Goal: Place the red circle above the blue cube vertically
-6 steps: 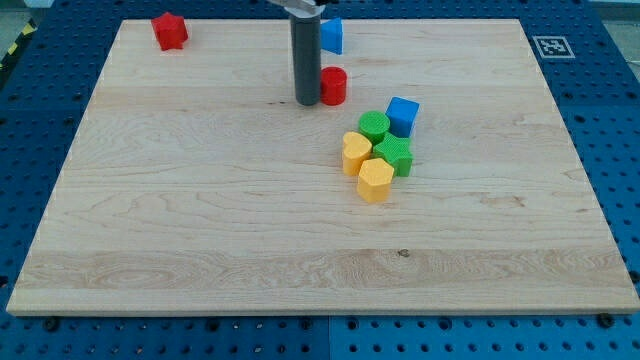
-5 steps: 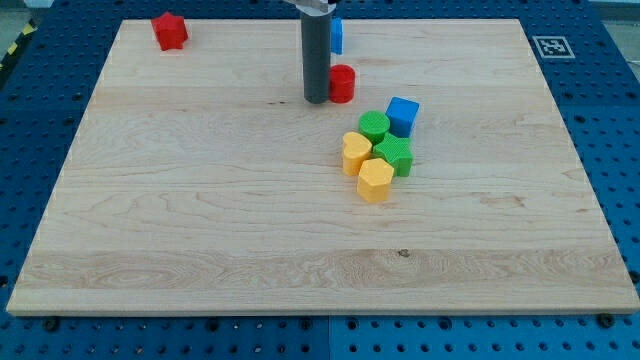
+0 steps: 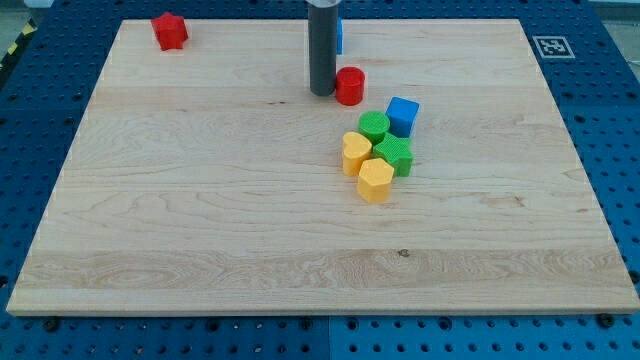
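Observation:
The red circle (image 3: pixel 350 86) is a short red cylinder near the view's top middle of the wooden board (image 3: pixel 200 200). My tip (image 3: pixel 322 93) rests on the board touching the circle's left side. The blue cube (image 3: pixel 403 115) stands to the lower right of the red circle, a small gap apart. The dark rod rises from the tip to the view's top edge.
Two green blocks (image 3: pixel 374 126) (image 3: pixel 394 155) and two yellow blocks (image 3: pixel 355 152) (image 3: pixel 375 180) cluster just left of and below the blue cube. A red star-like block (image 3: pixel 169 30) sits at the top left. Another blue block (image 3: pixel 339 35) is mostly hidden behind the rod.
My tip has slid to the view's right, pushing the red circle to the right, closer to the blue cube. The other blocks have not moved.

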